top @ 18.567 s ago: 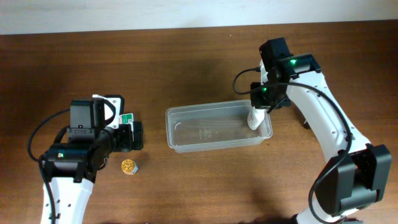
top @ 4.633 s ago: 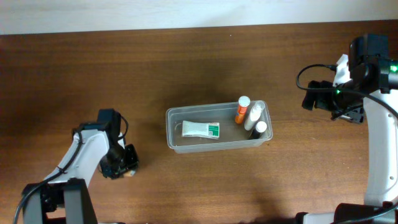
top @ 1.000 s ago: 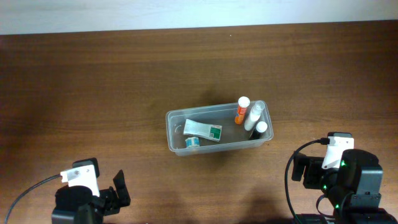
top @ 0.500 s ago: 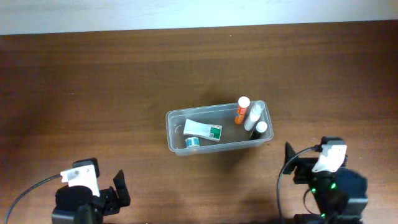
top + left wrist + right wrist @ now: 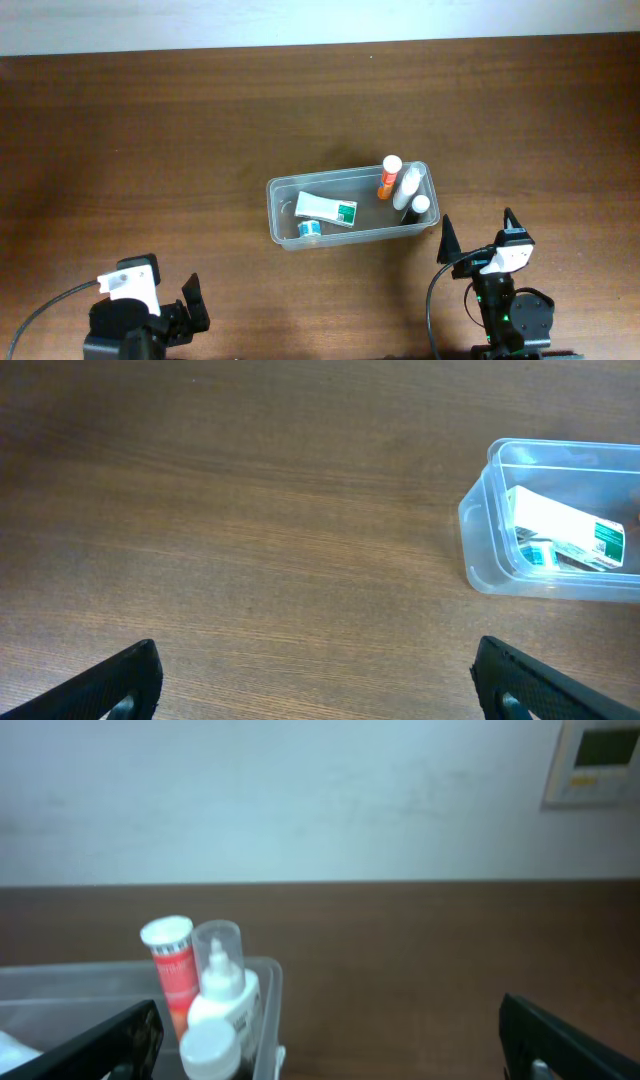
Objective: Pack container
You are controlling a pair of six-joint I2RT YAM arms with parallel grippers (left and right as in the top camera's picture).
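The container (image 5: pixel 284 183) is a clear tub in the middle of the table. Inside lie a white-and-green box (image 5: pixel 325 209) and a small teal round item (image 5: pixel 309 229). At its right end stand an orange bottle (image 5: pixel 388 177), a white bottle (image 5: pixel 408 183) and a dark bottle with a white cap (image 5: pixel 418 207). My left gripper (image 5: pixel 160 310) is open at the front left, far from the tub. My right gripper (image 5: pixel 477 235) is open just front-right of the tub and holds nothing. The left wrist view shows the container (image 5: pixel 480 510) far right; the right wrist view shows the bottles (image 5: pixel 220 985) close.
Dark wooden tabletop (image 5: pixel 200 120) surrounds the tub on all sides. A pale wall (image 5: pixel 300 790) with a small panel (image 5: pixel 598 755) stands behind the table's far edge.
My right arm has pulled back from over the tub toward the front right, and its open fingers now point past the tub's right end toward the back wall. The left arm has moved too, and the box and the bottles are now in the tub.
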